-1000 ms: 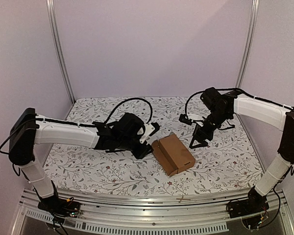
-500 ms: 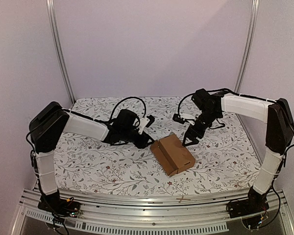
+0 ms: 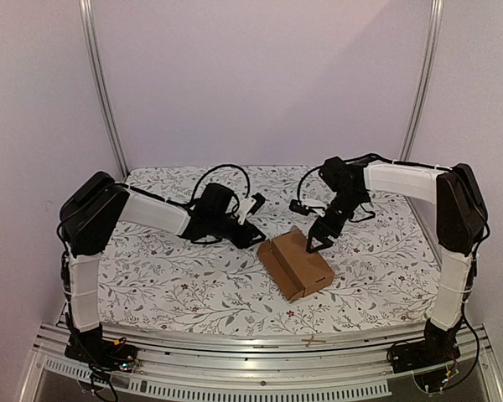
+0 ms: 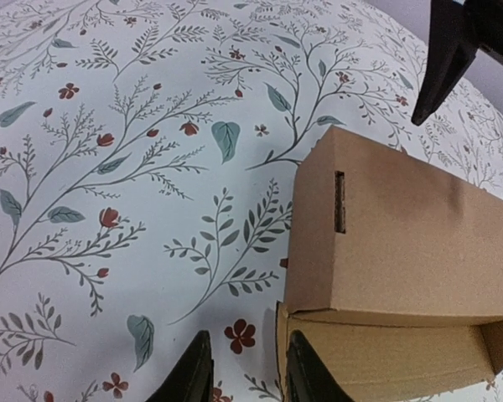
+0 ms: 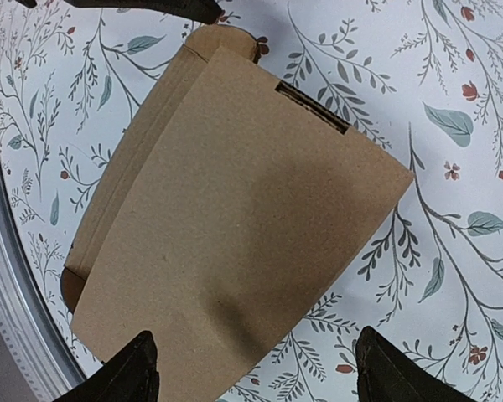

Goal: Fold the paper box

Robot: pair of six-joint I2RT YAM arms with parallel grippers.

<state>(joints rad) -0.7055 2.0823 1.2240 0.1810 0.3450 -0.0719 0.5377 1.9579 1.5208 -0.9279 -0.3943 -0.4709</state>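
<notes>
The paper box (image 3: 298, 261) is a brown carton lying on the floral cloth, its lid panel down and a slot (image 4: 339, 201) cut in its top; one long side shows an open gap. It also shows in the left wrist view (image 4: 402, 243) and the right wrist view (image 5: 235, 226). My left gripper (image 3: 253, 237) sits low at the box's far-left corner, narrowly open and empty (image 4: 247, 373). My right gripper (image 3: 313, 243) hovers over the box's right edge, wide open and empty (image 5: 264, 373).
The floral cloth (image 3: 168, 276) covers the table. A metal rail (image 3: 260, 345) runs along the near edge. Purple walls and two upright frame posts (image 3: 101, 84) close in the back and sides. Black cables loop over both wrists.
My right gripper has moved left and now hangs over the box's right edge. My left arm has drawn back with its elbow raised, and its gripper has moved down to the box's corner.
</notes>
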